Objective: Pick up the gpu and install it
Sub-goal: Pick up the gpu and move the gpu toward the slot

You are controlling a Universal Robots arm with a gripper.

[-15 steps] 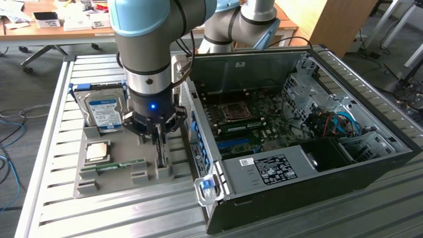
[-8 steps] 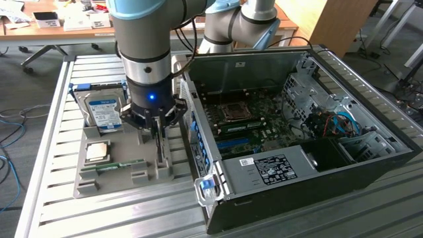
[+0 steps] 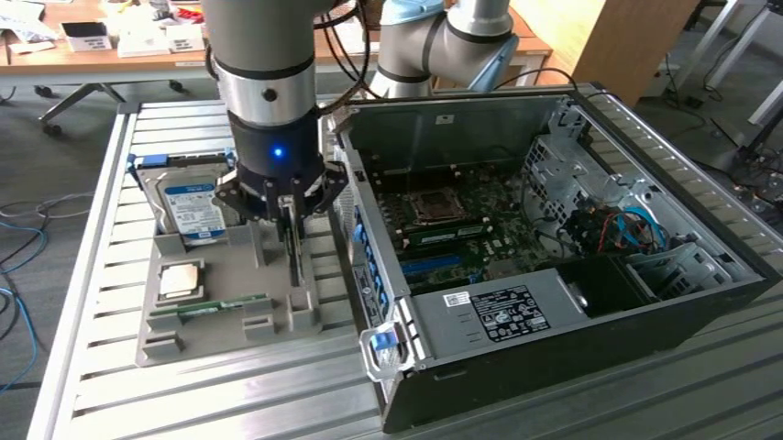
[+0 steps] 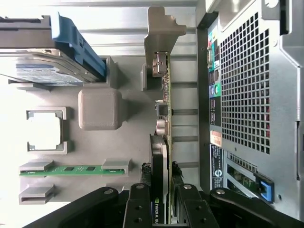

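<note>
Gpu (image 3: 295, 266) (image 4: 164, 118) hangs on edge above tray (image 3: 233, 335) (image 4: 95, 142) slot, just beside case (image 3: 551, 357) (image 4: 247, 95) wall, narrow gap between. Fingers (image 4: 137, 204) closed on gpu, one per face. Tray on bench (image 3: 245, 403) holds hard drive (image 3: 190, 206) (image 4: 42, 71), CPU (image 3: 181, 280), RAM (image 3: 226, 304) (image 4: 73, 169). Case open upward, motherboard (image 3: 471, 229) exposed.

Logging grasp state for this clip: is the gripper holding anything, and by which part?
The gpu: fingers look closed on its two faces at the upper edge, away from the metal bracket; it hangs above the gray tray.
</note>
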